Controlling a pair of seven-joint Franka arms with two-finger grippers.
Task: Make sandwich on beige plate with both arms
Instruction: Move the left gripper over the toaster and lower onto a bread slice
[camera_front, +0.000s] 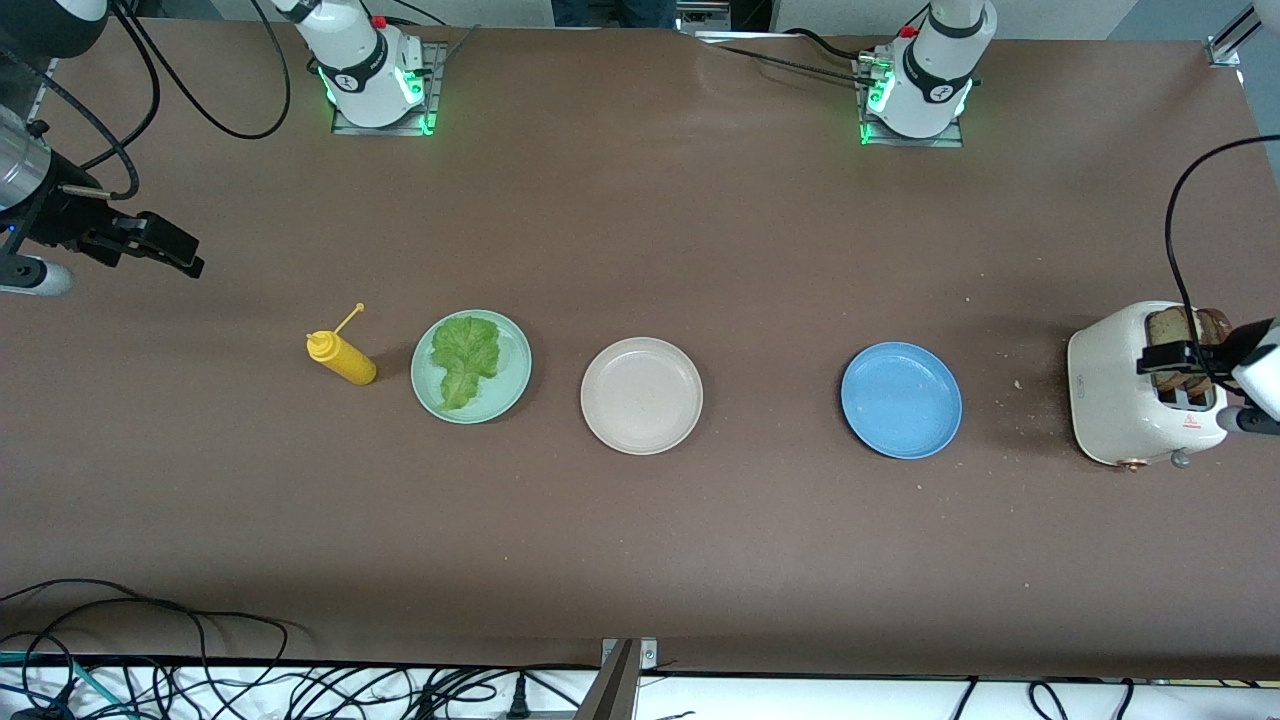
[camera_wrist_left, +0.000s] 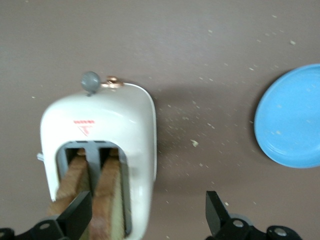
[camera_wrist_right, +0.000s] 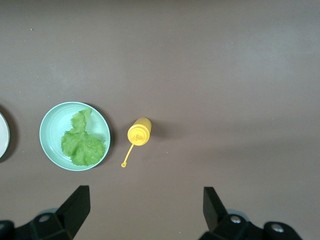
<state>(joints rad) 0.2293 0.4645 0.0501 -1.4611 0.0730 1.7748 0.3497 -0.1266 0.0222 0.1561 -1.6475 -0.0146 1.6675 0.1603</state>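
The beige plate (camera_front: 641, 395) sits flat near the middle of the table, bare, between the mint-green plate (camera_front: 471, 366) toward the right arm's end and the blue plate (camera_front: 901, 400) toward the left arm's end. A lettuce leaf (camera_front: 465, 358) lies on the green plate, its long axis running roughly from the robots' side toward the front camera. A yellow squeeze bottle (camera_front: 341, 358) stands just beside that plate, its tethered cap out to one side. Two bread slices (camera_wrist_left: 95, 197) stand on edge in the slots of a white toaster (camera_front: 1130, 390) at the left arm's end. The left gripper (camera_wrist_left: 147, 215) hovers over the toaster, fingers spread wide and holding nothing, one finger (camera_wrist_left: 77, 215) above the bread. The right gripper (camera_wrist_right: 145, 210) hangs over bare table at the right arm's end, well apart from the beige plate, fingers wide and empty.
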